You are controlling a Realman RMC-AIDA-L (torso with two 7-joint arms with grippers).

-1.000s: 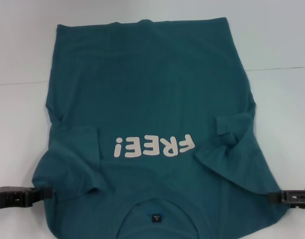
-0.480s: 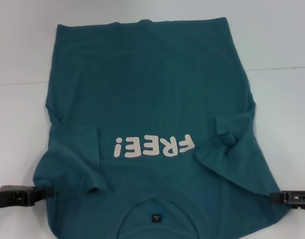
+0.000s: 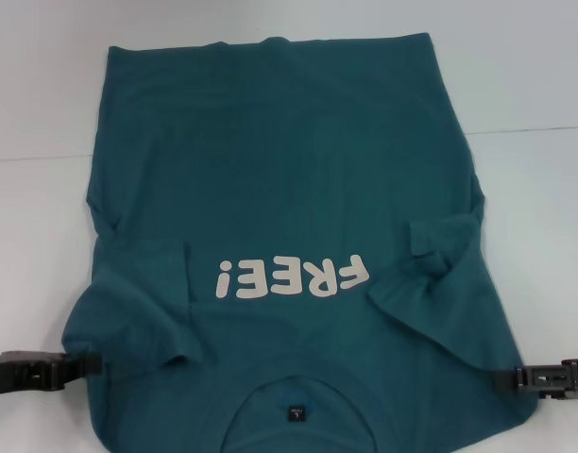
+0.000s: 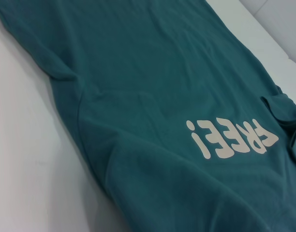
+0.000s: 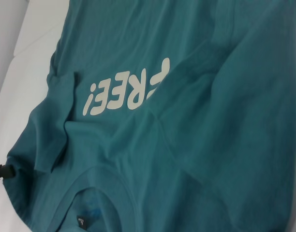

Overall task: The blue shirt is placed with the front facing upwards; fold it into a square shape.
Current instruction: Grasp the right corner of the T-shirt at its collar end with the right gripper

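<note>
The dark teal-blue cotton T-shirt [image 3: 280, 236] with pale "FREE!" lettering [image 3: 291, 277] lies face up on the white table [image 3: 34, 226], collar at the near edge, both sleeves folded inward. Left pincer [image 3: 81, 364] and right pincer [image 3: 506, 377] touch the shirt's near shoulders; the left grips cloth, but I cannot tell whether the right does.

The blue shirt [image 3: 289, 236] fills the frame's centre on the table [image 3: 43, 113]; left gripper [image 3: 86, 363] lower left, right gripper [image 3: 506, 377] lower right.
</note>
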